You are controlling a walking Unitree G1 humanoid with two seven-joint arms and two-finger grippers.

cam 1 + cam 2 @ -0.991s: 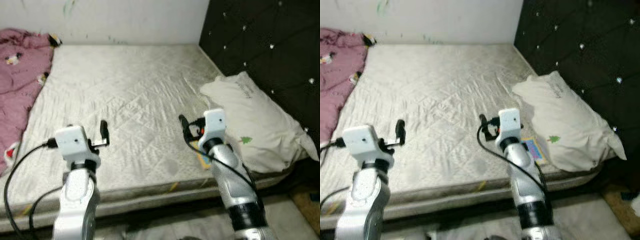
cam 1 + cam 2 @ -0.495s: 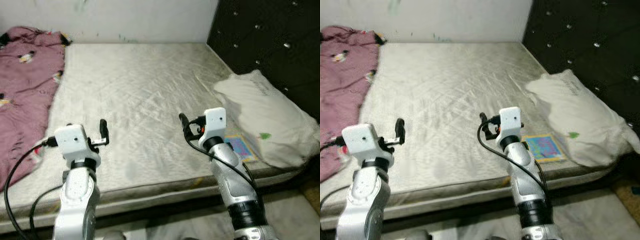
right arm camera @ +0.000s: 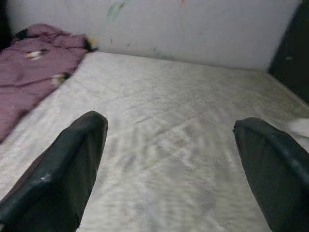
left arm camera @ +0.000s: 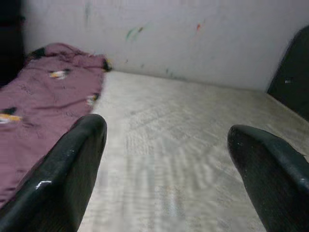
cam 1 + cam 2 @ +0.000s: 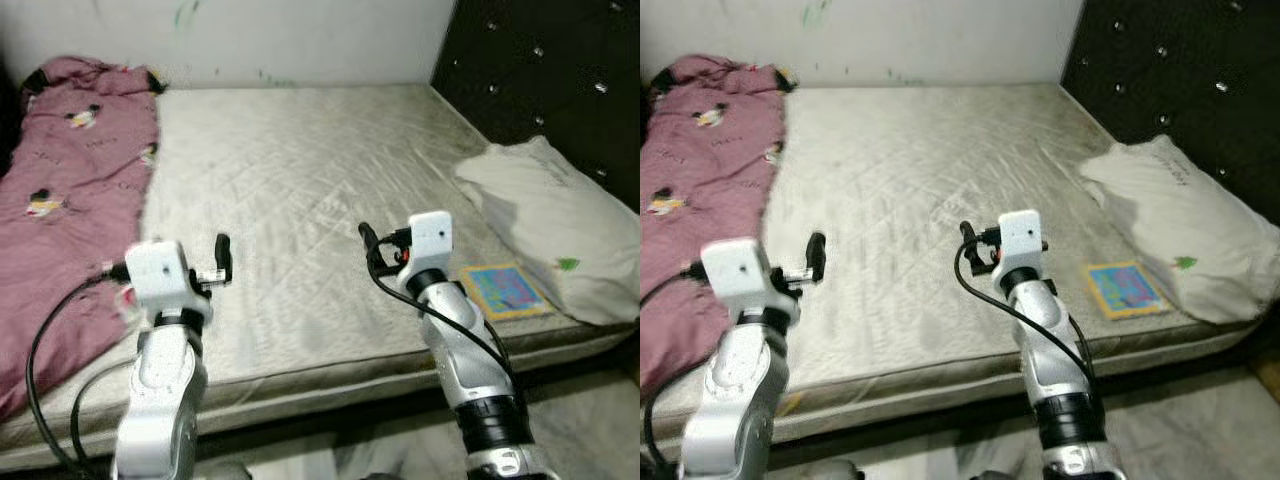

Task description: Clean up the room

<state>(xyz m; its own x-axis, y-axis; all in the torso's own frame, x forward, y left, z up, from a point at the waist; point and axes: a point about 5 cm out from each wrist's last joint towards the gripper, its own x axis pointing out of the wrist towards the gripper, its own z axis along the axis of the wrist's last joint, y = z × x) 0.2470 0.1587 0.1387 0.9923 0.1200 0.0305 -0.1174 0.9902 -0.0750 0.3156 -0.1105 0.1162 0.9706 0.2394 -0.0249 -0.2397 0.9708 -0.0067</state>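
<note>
A pale quilted mattress (image 5: 300, 170) lies in front of me. A crumpled pink blanket (image 5: 70, 200) with small cartoon prints covers its left side. A white pillow (image 5: 550, 220) lies at the right against the black tufted headboard (image 5: 560, 80). Beside the pillow, near the front edge, lies a flat colourful book (image 5: 505, 288). My left gripper (image 4: 169, 135) is open and empty, held above the mattress close to the blanket's edge. My right gripper (image 3: 169, 130) is open and empty too, hovering over the mattress left of the book.
A white wall (image 5: 300, 40) with small paint marks runs behind the bed. The mattress's front edge (image 5: 330, 375) is right below my arms, with pale floor (image 5: 600, 430) at the lower right. The middle of the mattress is bare.
The view has swung left, so more pink blanket shows and the pillow sits nearer the right edge. Both grippers stay open and hold much the same pose.
</note>
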